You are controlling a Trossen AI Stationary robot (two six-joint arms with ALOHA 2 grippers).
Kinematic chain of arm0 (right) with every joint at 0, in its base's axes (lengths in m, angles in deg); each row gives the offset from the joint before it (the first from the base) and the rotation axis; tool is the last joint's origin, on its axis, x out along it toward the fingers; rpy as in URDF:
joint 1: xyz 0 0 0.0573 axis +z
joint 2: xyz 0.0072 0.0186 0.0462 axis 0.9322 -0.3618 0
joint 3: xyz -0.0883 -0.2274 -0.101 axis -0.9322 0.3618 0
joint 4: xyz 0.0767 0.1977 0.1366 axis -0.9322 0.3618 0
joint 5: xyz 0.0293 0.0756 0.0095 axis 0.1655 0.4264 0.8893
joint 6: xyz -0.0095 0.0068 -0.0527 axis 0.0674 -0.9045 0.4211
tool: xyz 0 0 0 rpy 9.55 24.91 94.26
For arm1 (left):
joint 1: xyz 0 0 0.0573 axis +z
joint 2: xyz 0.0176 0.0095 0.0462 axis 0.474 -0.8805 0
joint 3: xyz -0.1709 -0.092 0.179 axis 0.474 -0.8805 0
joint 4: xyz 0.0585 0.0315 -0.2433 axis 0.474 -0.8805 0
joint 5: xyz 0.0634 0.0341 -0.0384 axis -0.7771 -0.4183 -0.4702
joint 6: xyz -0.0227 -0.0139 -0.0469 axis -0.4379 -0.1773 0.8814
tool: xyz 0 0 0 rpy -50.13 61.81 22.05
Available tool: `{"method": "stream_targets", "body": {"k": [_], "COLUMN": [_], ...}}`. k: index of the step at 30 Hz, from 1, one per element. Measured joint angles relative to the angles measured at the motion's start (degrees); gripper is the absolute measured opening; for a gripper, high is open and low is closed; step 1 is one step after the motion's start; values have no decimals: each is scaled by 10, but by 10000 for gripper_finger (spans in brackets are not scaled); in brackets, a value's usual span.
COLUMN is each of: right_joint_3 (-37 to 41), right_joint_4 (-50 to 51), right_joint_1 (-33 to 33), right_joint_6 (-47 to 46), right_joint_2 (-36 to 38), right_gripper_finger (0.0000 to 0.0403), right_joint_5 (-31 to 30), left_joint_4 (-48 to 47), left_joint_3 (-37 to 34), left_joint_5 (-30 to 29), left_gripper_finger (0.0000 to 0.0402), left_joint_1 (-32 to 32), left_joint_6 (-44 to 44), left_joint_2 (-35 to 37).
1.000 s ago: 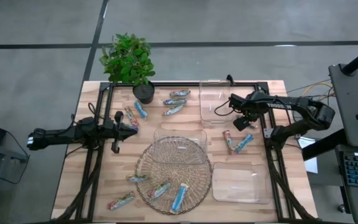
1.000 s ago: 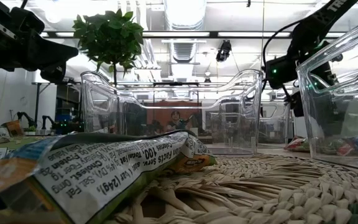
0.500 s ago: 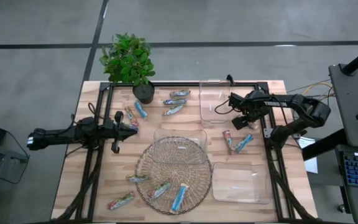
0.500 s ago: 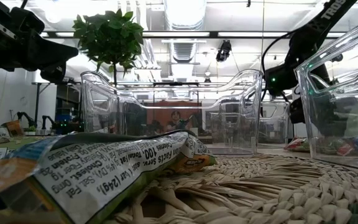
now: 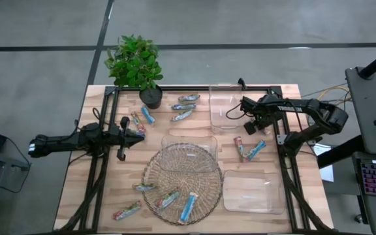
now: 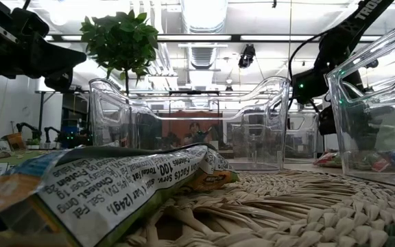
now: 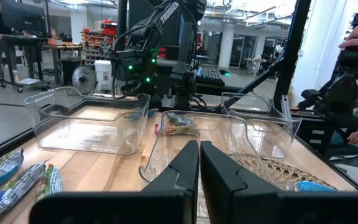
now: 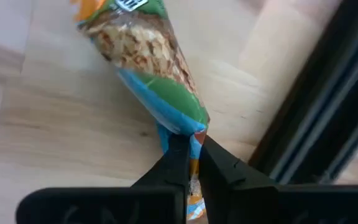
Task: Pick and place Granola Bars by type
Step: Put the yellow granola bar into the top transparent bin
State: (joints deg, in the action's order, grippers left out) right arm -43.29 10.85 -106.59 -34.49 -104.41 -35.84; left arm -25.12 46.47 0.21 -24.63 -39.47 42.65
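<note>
The right gripper [image 8: 190, 163] pinches the crimped end of a blue-green bar [image 8: 148, 62] over the table [image 5: 100, 196], beside the far tray [image 5: 230, 108]. Other bars [image 5: 185, 111] lie scattered. The left gripper [image 7: 199, 163] waits closed, empty, near the plant [image 5: 134, 62].

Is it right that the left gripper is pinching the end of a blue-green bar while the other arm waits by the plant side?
Wrong arm. The right gripper pinches the blue-green bar's end, as the right wrist view shows; the left gripper waits shut on nothing near the plant.
</note>
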Motion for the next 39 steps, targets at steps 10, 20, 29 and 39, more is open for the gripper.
{"method": "stream_targets", "body": {"k": [10,20,29,39], "right_joint_3": [-91,-227,-382,-483], "right_joint_4": [108,268,328,319], "right_joint_1": [0,0,0,2], "right_joint_6": [-12,13,111,384], "right_joint_2": [60,88,67,3], "right_gripper_finger": [9,9,9,8], "right_joint_5": [-2,-4,-6,-8], "left_joint_4": [0,0,0,0], "left_joint_3": [0,0,0,0], "left_joint_5": [0,0,0,0], "left_gripper_finger": [0,0,0,0], "left_joint_1": [0,0,0,0], "left_joint_6": [0,0,0,0], "left_joint_2": [0,0,0,0]}}
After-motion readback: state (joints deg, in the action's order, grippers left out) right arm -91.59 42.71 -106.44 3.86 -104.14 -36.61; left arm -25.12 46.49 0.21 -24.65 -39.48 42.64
